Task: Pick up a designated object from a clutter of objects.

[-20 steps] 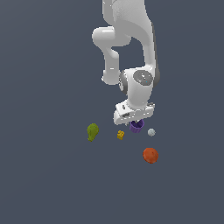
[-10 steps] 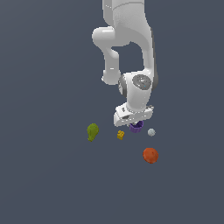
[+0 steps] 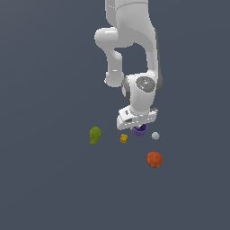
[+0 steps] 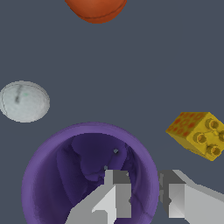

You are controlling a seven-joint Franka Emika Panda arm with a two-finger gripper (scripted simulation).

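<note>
Round, rimmed purple cup (image 4: 65,175), gripper (image 4: 144,192) astride

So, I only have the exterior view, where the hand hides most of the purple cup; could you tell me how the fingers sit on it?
Observer: In the wrist view the gripper straddles the wall of the purple cup: one finger inside, one outside.
Operator: Is it pinching?
Observer: I cannot tell; any gap at the rim is too slight to judge.
Operator: Is the yellow block in the way?
Observer: No, the yellow block lies apart from the outer finger.
</note>
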